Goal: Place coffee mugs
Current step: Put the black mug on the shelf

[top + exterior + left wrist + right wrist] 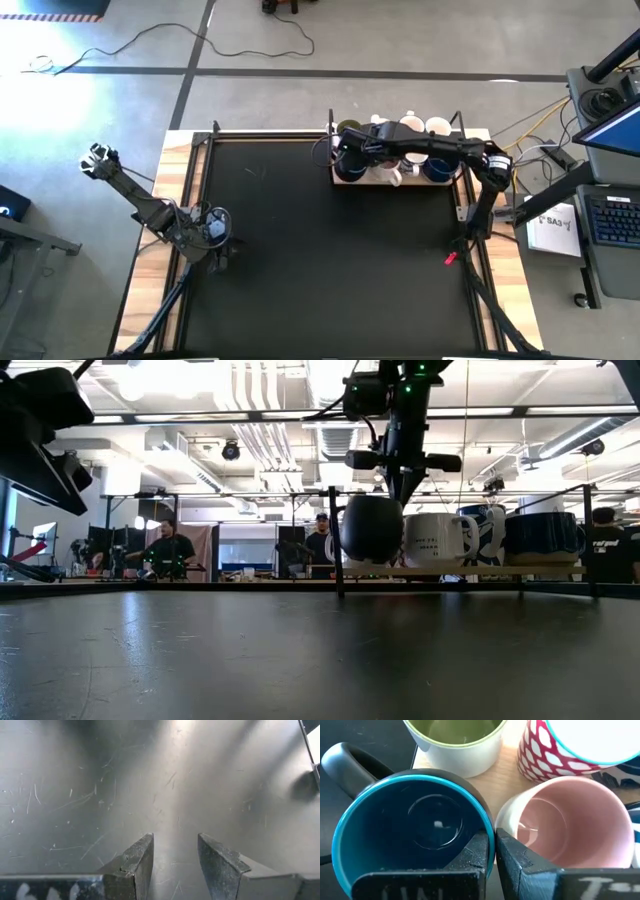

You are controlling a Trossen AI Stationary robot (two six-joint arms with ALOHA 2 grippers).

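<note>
Right gripper (495,851) closed on rim of dark blue mug (415,827), raised at tray (348,179) edge, touching pink mug (565,822). Risk judged: thin rim pinch slipping. Left gripper (175,860) parked open, empty.

"SA3" on a white sheet (556,225), right of the table

Right tool (495,851) reaches toward the frame's upper centre, fingers pinched nearly together. Left tool (175,862) rests lower left, fingers parted.
</note>
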